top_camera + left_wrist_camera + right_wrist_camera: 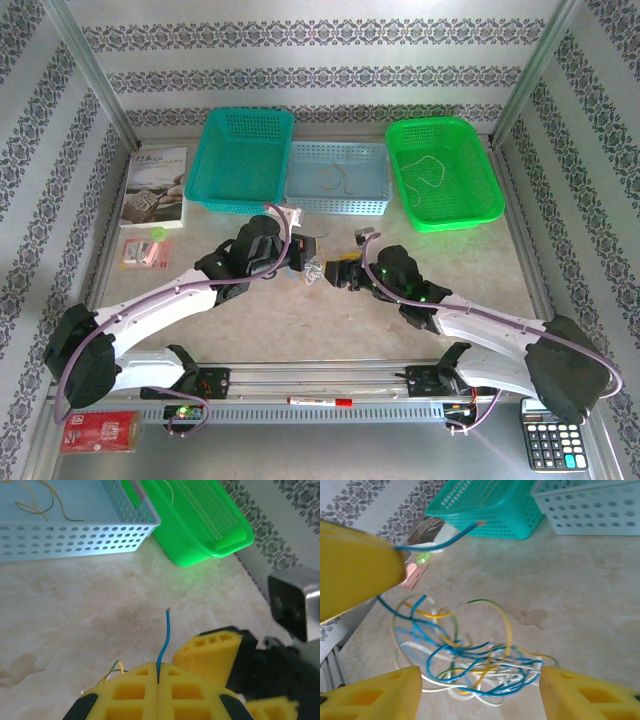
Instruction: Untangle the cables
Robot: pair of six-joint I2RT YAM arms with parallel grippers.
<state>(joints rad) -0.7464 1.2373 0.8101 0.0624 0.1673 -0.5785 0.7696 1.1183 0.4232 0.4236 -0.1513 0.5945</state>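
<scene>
A tangle of blue, white and yellow-green cables [475, 655] hangs in the air between the two grippers [315, 270]. My left gripper [158, 672] is shut on one blue cable [164, 640], whose free end sticks up past the pads. In the right wrist view that same gripper is the yellow block at upper left [355, 570], with the blue strand running from it down into the tangle. My right gripper [480, 700] stands open, one yellow finger [385, 695] on each side of the tangle. Nothing is pinched between them.
At the back stand a teal basket [240, 200], a pale blue basket [340, 205] holding yellowish strands [335, 180], and a green basket [440, 222] holding a whitish strand [428, 175]. A booklet [155, 185] lies at the left, and a calculator [553, 442] at the near right.
</scene>
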